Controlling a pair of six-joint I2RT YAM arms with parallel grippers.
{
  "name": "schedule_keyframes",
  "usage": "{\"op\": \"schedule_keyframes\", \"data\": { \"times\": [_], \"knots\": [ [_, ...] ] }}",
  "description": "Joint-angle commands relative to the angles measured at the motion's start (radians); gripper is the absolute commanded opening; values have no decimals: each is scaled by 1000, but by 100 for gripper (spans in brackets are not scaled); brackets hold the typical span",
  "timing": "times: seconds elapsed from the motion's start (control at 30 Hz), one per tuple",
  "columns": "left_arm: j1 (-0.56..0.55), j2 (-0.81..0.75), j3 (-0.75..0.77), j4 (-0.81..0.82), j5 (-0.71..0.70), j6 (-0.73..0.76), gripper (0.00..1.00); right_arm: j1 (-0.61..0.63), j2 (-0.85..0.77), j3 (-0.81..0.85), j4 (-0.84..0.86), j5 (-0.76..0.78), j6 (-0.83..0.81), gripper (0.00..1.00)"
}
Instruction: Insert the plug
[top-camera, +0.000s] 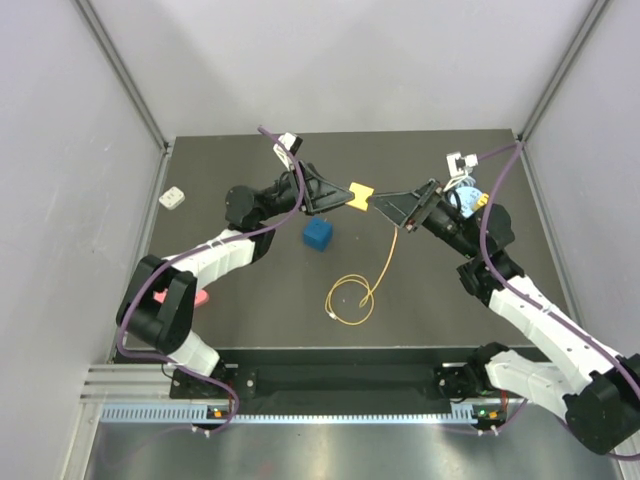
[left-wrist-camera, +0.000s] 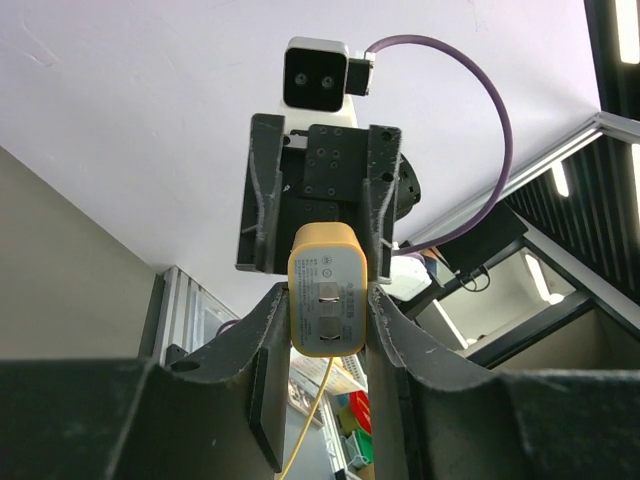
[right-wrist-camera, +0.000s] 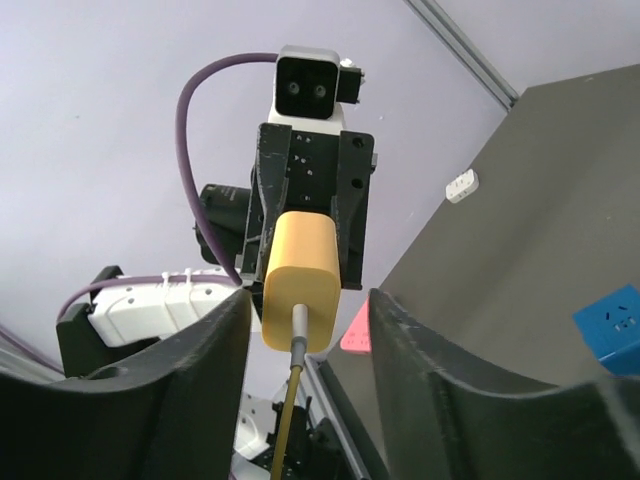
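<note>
The plug (top-camera: 360, 194) is a small yellow block held above the black table, between the two arms. My left gripper (top-camera: 346, 197) is shut on its sides. In the left wrist view its two metal prongs face the camera, on the plug (left-wrist-camera: 326, 285) between the fingers (left-wrist-camera: 262, 330). A thin yellow cable (top-camera: 386, 252) leaves its far end and drops to a loose coil (top-camera: 350, 300). My right gripper (top-camera: 379, 204) points at the cable end. In the right wrist view its fingers (right-wrist-camera: 395, 330) stand on either side of the plug (right-wrist-camera: 303, 280), with a gap on each side.
A blue socket cube (top-camera: 318, 235) sits on the table (top-camera: 260, 300) under the left gripper. A small white block (top-camera: 172, 197) lies at the left edge. A pink piece (top-camera: 201, 298) shows beside the left arm. Grey walls enclose the table on three sides.
</note>
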Motion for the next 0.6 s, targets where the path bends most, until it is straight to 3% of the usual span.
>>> {"op": "schedule_keyframes", "data": {
  "times": [0.0, 0.17, 0.33, 0.43, 0.47, 0.5, 0.57],
  "knots": [
    [-6, 8, 17, 193, -25, -9, 0, 30, 3, 9, 73, 61, 18, 47],
    [-10, 8, -1, 204, -40, -7, 0, 47, 31, 20, 95, 80, 39, 38],
    [-10, 6, -4, 204, -45, -6, 0, 66, 66, 39, 107, 60, 58, 37],
    [-10, 2, -1, 176, -45, 2, 0, 75, 57, 26, 98, 89, 64, 19],
    [-10, 3, 2, 169, -42, 5, 0, 76, 52, 7, 107, 93, 67, 4],
    [-12, 2, 5, 140, -30, 11, 0, 75, 38, 0, 115, 106, 70, 0],
    [-10, -5, 0, 85, -22, 48, 36, 75, 15, -14, 101, 113, 62, 0]
  ]
}}
